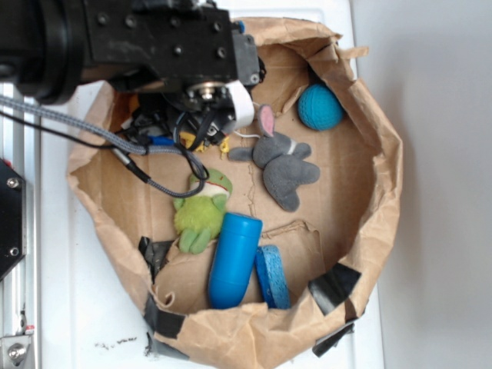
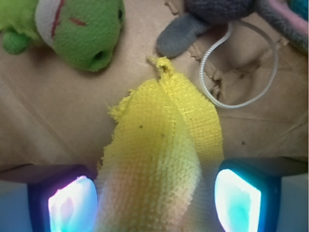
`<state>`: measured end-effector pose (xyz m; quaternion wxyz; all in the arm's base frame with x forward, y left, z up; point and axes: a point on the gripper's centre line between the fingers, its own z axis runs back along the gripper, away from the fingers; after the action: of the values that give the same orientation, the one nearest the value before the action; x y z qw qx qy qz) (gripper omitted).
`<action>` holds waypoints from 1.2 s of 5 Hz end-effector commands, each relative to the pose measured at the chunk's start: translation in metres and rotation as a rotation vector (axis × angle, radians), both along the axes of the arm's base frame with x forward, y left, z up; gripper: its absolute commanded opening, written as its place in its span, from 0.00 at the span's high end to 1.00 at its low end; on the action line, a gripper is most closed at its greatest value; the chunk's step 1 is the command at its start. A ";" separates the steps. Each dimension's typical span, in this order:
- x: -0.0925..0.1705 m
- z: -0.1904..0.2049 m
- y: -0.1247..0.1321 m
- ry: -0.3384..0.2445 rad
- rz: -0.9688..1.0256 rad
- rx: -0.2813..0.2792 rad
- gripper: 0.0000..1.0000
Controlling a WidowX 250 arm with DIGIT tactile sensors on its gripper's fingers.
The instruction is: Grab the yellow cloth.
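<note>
Looking down from the wrist view, you see the yellow cloth (image 2: 161,145) right between the two fingers of the gripper (image 2: 154,195). One glowing pad sits on the left and one (image 2: 237,200) on the right. The jaws are wide open, and they are not squeezing anything yet. The cloth fills most of the gap between them.

The cloth is long and thin here. It runs from the near side, between the pads, out to a little pointed tip on the far side. So its long way goes straight out from the jaws, and the pads face its two long sides. That is good for a pinch.

In the outside view, the arm hides almost all of the cloth, in the upper part of the paper bag (image 1: 377,192), a bit left of centre. The green frog (image 2: 72,29) lies just past the cloth, well clear of the pads.
</note>
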<state>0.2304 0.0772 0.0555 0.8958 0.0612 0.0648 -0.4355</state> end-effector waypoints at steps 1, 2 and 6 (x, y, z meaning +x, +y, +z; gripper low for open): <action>-0.010 -0.017 -0.008 0.006 -0.020 0.047 0.00; -0.010 -0.021 -0.009 -0.004 0.016 0.068 1.00; -0.010 0.058 -0.020 -0.029 0.134 -0.036 1.00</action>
<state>0.2179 0.0587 0.0982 0.9212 0.0319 0.0714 -0.3812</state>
